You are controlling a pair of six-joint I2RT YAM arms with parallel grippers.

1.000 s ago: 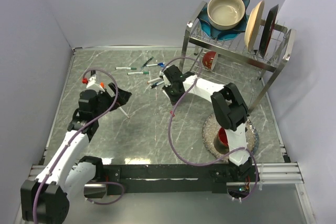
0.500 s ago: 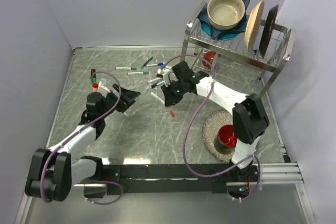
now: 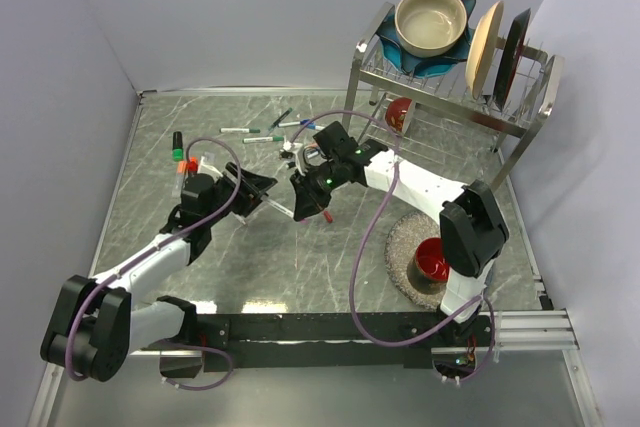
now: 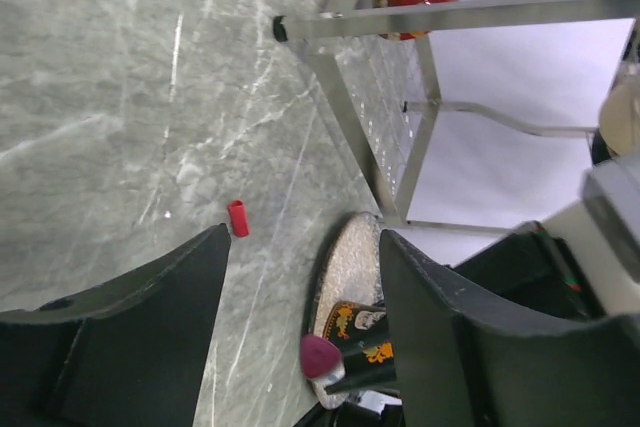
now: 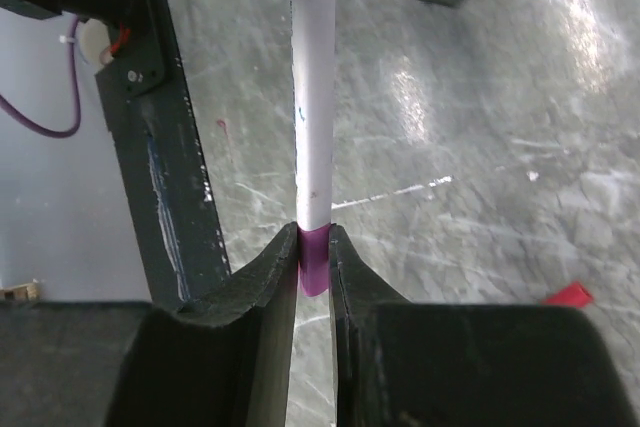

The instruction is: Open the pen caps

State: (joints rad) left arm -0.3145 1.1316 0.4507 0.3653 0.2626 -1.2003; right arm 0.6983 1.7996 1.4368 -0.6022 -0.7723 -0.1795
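We see the right claw [image 5: 313,247] pinched on a smooth purple pen cap [image 5: 314,265], held above the table. Its slim white cylindrical barrel [image 5: 312,97] runs straight toward the left claw [image 4: 305,242], whose matte black fingers stand apart. A stubby red cap [image 4: 238,218] lies on the grey veined table [image 4: 100,97].

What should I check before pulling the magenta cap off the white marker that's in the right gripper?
1. Right gripper shut on the short magenta plastic cap: ok.
2. Left gripper clamped on the long white marker barrel: not ok, its jaws stand apart.
3. Barrel lined up inside the left gripper's gap: cannot tell.
4. Loose small red plastic cap lying clear of both grippers on the grey marble table: ok.
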